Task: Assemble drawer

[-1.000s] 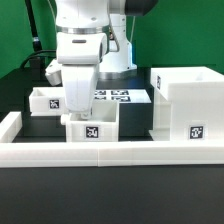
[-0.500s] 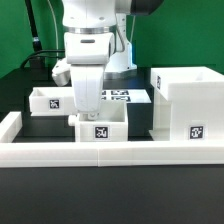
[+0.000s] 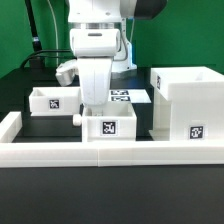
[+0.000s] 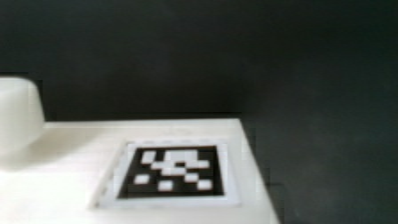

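Note:
In the exterior view my gripper (image 3: 97, 112) reaches down into a small white open-top tray (image 3: 112, 129) at the front middle and seems shut on its wall; the fingertips are hidden inside. The tray has a tag on its front and a round knob (image 3: 80, 118) on the side toward the exterior view's left. The second tray (image 3: 50, 99) sits further back on the left. The large boxy casing (image 3: 186, 100) stands at the right, a small gap from the held tray. The wrist view shows a white tray face with a tag (image 4: 178, 173) over black table; no fingers show there.
A long low white rail (image 3: 60, 154) runs across the table, right against the held tray. The marker board (image 3: 124, 97) lies flat behind the tray. The arm's base stands at the back.
The gripper and the front tray have slid together toward the exterior view's right, closer to the casing. The other tray and the casing have not moved.

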You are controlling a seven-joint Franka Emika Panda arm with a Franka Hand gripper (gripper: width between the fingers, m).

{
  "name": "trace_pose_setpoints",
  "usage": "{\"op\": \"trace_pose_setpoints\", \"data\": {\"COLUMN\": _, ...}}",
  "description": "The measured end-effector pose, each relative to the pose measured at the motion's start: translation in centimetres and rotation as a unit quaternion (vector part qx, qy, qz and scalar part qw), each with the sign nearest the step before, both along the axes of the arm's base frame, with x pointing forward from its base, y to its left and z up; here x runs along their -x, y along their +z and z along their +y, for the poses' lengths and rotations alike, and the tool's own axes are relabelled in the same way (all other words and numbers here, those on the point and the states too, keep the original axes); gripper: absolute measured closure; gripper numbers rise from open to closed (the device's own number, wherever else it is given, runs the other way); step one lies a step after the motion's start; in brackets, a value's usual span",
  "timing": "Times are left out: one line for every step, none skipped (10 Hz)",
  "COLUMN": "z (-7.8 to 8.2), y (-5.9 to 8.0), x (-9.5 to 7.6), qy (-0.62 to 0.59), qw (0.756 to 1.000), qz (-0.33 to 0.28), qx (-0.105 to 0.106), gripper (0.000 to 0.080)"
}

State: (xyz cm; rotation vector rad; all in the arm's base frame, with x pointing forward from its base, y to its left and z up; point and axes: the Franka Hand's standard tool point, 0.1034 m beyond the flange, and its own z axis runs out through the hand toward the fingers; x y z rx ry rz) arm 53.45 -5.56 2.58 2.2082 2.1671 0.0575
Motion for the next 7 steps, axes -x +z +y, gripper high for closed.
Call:
{"op": "trace_pose_setpoints", "data": {"z": 0.0, "y": -0.3, "x": 0.5, "qy": 0.001, "qw": 1.0, "qz": 0.0, "qx": 0.001, "gripper": 0.0752}}
{"op": "trace_pose_setpoints", "data": {"z": -0.1, "y": -0.4, "x": 0.4, "qy": 0.001, "qw": 1.0, "qz": -0.005, "qx": 0.001, "gripper": 0.0752}}
{"op": "trace_pose_setpoints", "data": {"z": 0.1, "y": -0.8, "x": 0.6, "qy": 0.0, "qw": 1.0, "qz": -0.013, "qx": 0.001, "gripper": 0.0752}}
{"op": "trace_pose_setpoints", "data": {"z": 0.9, "y": -1.1, "x": 0.6, "qy": -0.014, "qw": 1.0, "qz": -0.004, "qx": 0.0, "gripper": 0.0752}}
{"op": "trace_pose_setpoints", "data": {"z": 1.6, "y": -1.2, "x": 0.4, "qy": -0.013, "qw": 1.0, "qz": -0.004, "qx": 0.002, "gripper": 0.0752}}
{"op": "trace_pose_setpoints", "data": {"z": 2.3, "y": -1.3, "x": 0.4, "qy": -0.006, "qw": 1.0, "qz": -0.003, "qx": 0.004, "gripper": 0.0752}}
{"op": "trace_pose_setpoints", "data": {"z": 3.2, "y": -1.5, "x": 0.1, "qy": -0.005, "qw": 1.0, "qz": -0.002, "qx": 0.007, "gripper": 0.0752}}
